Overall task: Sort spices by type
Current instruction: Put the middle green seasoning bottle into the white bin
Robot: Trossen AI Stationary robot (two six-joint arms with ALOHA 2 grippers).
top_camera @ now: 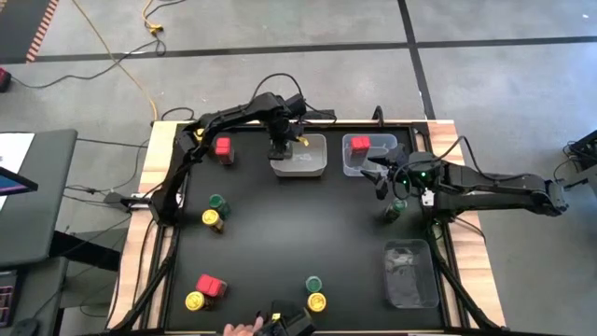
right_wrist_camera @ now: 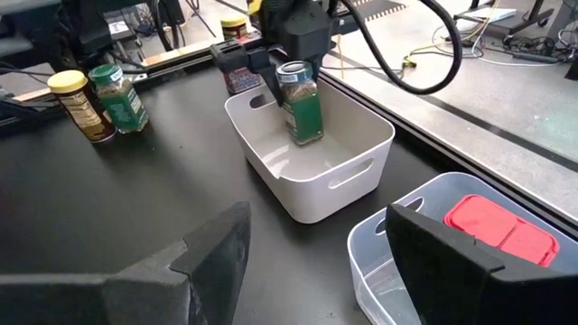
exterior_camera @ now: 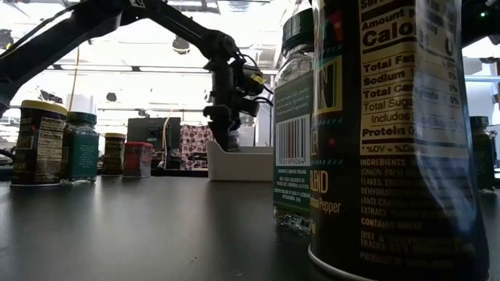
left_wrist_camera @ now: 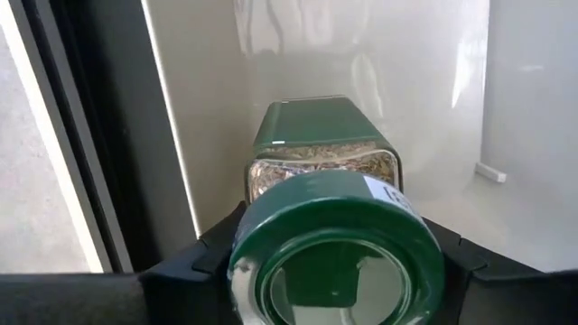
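Note:
My left gripper (top_camera: 281,147) is shut on a green-lidded spice jar (right_wrist_camera: 302,104) inside the white bin (top_camera: 300,166) at the table's far middle. My right gripper (top_camera: 377,175) is open and empty, beside a clear bin (top_camera: 347,161) that holds a red boxy spice (top_camera: 359,144). A green-lidded jar (top_camera: 397,207) stands close to the right arm. Other spices stand on their bases on the table: a red one (top_camera: 222,147), a green (top_camera: 217,202) and yellow (top_camera: 212,219) pair, a red (top_camera: 211,285) and yellow (top_camera: 194,301) pair, a green (top_camera: 313,283) and yellow (top_camera: 317,301) pair. My left gripper pinches the jar at its green lid (left_wrist_camera: 271,236), one finger (left_wrist_camera: 203,262) on each side. The fingers come from above, pointing down into the bin. The jar hangs tilted below them, its base (right_wrist_camera: 309,137) low inside the bin; I cannot tell whether it touches the floor.
An empty-looking clear bin (top_camera: 410,273) stands at the near right. A person's hand (top_camera: 241,328) shows at the table's near edge. Wooden rails border the black table. Open table lies in the middle between the jar groups.

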